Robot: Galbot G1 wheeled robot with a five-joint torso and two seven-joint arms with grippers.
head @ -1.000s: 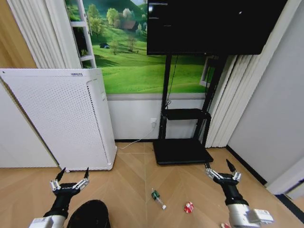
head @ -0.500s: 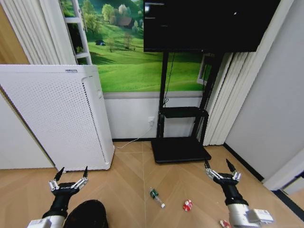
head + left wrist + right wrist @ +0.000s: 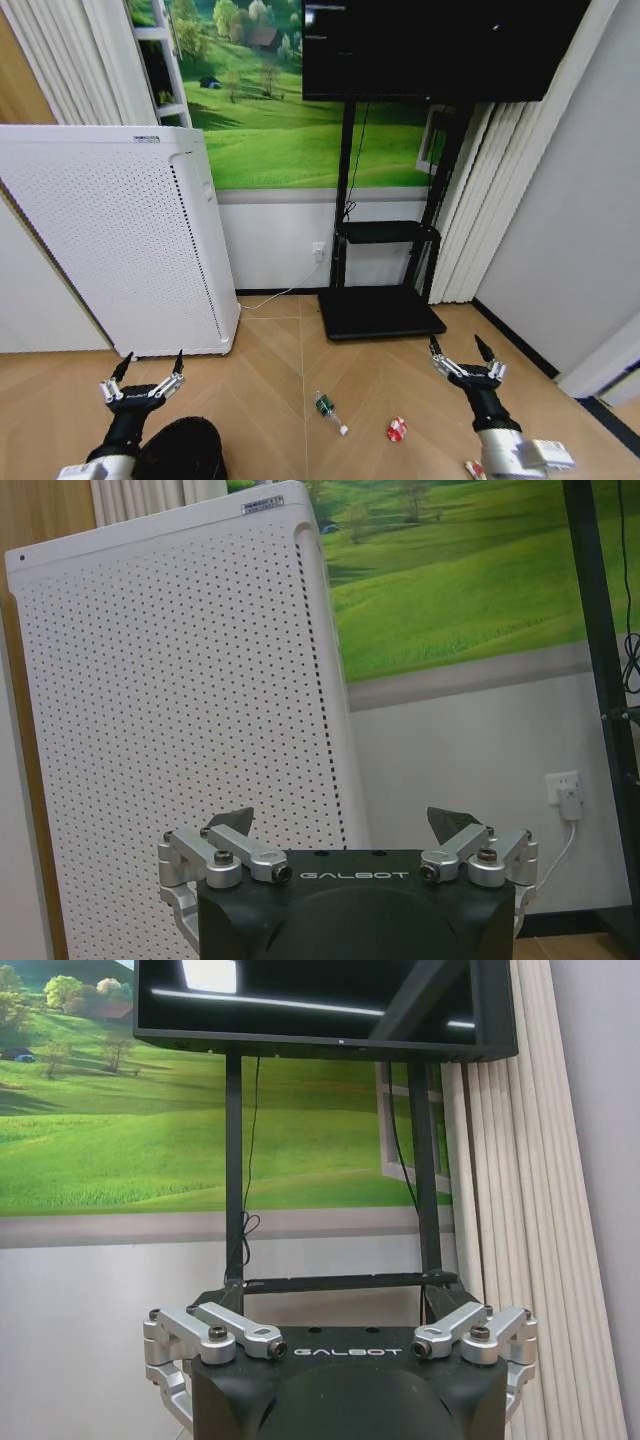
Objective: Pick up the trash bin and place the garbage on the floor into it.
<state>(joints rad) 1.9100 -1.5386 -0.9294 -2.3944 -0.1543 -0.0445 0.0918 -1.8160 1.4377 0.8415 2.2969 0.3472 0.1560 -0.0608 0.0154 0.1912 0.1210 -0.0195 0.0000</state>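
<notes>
My left gripper (image 3: 143, 380) hangs low in front of me with its fingers spread wide and nothing between them. Just behind it, at the very near edge of what I see and touching nothing of mine, stands the trash bin (image 3: 183, 450), a dark round shape on the floor (image 3: 270, 400). The bin lies a little to the inner side of that gripper and nearer to my body, so my left arm is plainly the closer one for it; the gripper points away from the bin, toward the white air purifier (image 3: 110, 240), which my left wrist view faces straight on.

My right gripper (image 3: 465, 361) is also spread and empty, held out level with the left, and it faces the TV stand (image 3: 385, 300).

The garbage lies between my two grippers and nearer the right one. The small green-and-white bottle (image 3: 329, 412) rests on the floor straight out from the purifier's far corner, its long axis slanting from the purifier side down toward my right arm. A crumpled red-and-white scrap (image 3: 397, 430) sits just beyond the bottle, farther from the purifier, and a second red scrap (image 3: 473, 468) peeks out right beside my right forearm.

I judge the bin is not yet picked up, and reaching it means drawing the left gripper back and down.
</notes>
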